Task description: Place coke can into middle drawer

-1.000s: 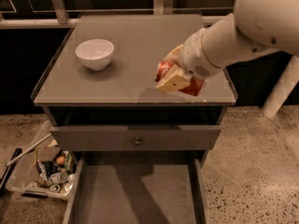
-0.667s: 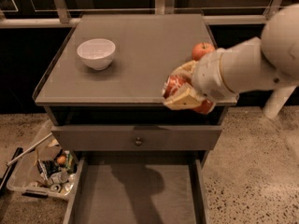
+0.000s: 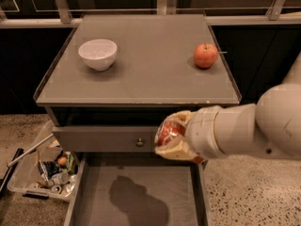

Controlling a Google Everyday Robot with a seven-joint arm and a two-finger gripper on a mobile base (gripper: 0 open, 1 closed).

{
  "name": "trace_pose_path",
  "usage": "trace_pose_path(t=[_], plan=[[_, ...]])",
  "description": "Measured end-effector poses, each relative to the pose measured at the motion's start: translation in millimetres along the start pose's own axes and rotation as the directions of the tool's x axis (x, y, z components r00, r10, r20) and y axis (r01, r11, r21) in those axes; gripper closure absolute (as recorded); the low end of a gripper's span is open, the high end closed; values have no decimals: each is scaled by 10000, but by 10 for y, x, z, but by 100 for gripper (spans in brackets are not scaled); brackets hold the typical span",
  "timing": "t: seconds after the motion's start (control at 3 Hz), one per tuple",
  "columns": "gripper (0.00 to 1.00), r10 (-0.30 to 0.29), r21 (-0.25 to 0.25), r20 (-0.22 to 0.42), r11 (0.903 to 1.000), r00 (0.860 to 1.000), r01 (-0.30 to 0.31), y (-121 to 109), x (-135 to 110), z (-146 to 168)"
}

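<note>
My gripper (image 3: 171, 135) is shut on the red coke can (image 3: 168, 133). It holds the can in the air in front of the cabinet, at the height of the closed drawer front with the round knob (image 3: 139, 142). The tan fingers (image 3: 176, 150) wrap around the can, so only part of its red side shows. Below it the middle drawer (image 3: 141, 192) is pulled out, a wide grey tray with a flat floor. The arm's shadow lies on the drawer floor. My white arm (image 3: 254, 131) comes in from the right.
A white bowl (image 3: 98, 53) stands on the cabinet top (image 3: 146, 74) at the left and a red-orange apple (image 3: 206, 55) at the right. A clear bin of clutter (image 3: 42, 168) sits on the speckled floor left of the drawer.
My gripper has carried the can off the cabinet top, forward and down, to in front of the drawer fronts above the open drawer. The apple, hidden before, now shows.
</note>
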State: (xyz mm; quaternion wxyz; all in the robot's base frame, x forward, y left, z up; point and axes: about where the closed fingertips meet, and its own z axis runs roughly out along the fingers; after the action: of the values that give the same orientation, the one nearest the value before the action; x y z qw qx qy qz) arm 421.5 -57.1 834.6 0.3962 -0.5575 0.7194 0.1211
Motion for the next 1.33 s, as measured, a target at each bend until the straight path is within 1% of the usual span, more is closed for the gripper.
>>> trace_pose_path(t=[0.33,0.67,1.0,1.33], plan=[[100,355,-524,-417,9979,9985,-377,515,340,556],[100,355,-525,-417,9979,9985,-377,515,340,557],[100,345,-660,-535,9971,9980,-380,544,462,776],[100,820,-897,-694,9921,9942,-881,567,888,1236]])
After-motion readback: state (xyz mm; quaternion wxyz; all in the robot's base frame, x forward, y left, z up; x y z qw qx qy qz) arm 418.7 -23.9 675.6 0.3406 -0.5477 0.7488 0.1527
